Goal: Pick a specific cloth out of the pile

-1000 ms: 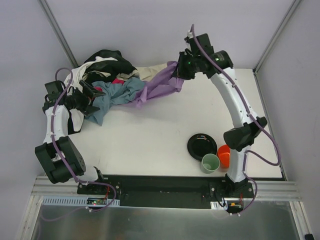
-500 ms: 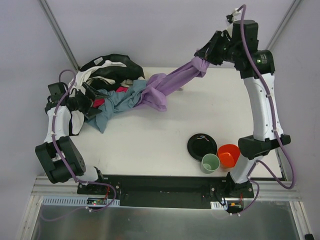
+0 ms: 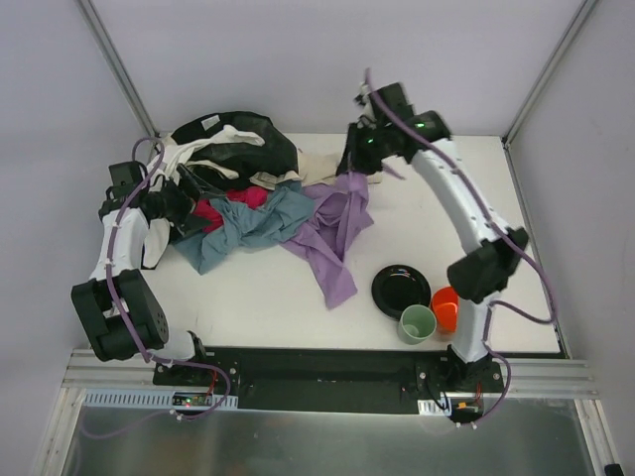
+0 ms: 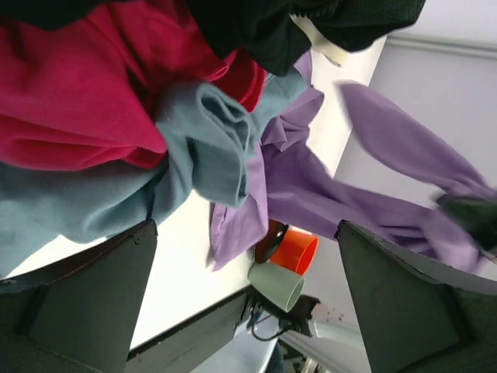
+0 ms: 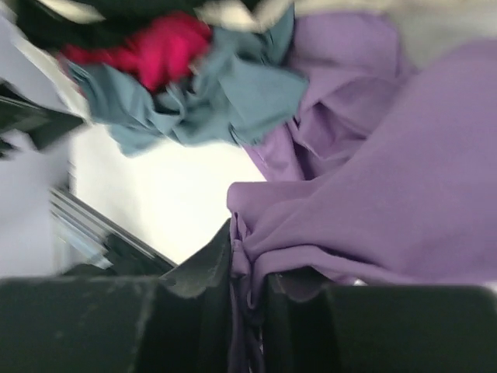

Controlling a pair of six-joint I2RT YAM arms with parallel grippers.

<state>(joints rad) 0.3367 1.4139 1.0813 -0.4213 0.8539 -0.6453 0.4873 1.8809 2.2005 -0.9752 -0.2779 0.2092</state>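
Draping crumpled, plain lavender cloth [image 3: 342, 223] sits pinched in right claw [image 5: 247, 268]; left claw [image 4: 247, 225] released.

cloth [image 3: 337, 233]: soft, matt lavender fabric
pile [image 3: 233, 188]: matt mixed fabrics, creased
plate [image 3: 401, 290], near the cloth: glossy black
table [image 3: 248, 297]: smooth, white

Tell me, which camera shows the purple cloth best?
Top external: most of the cloth shows, from the right gripper down toward the plate. Left wrist shows a part; right wrist a large part, from its fingers to the pile.

Lavender cloth [image 3: 337, 236] beside mixed pile [image 3: 236, 149]
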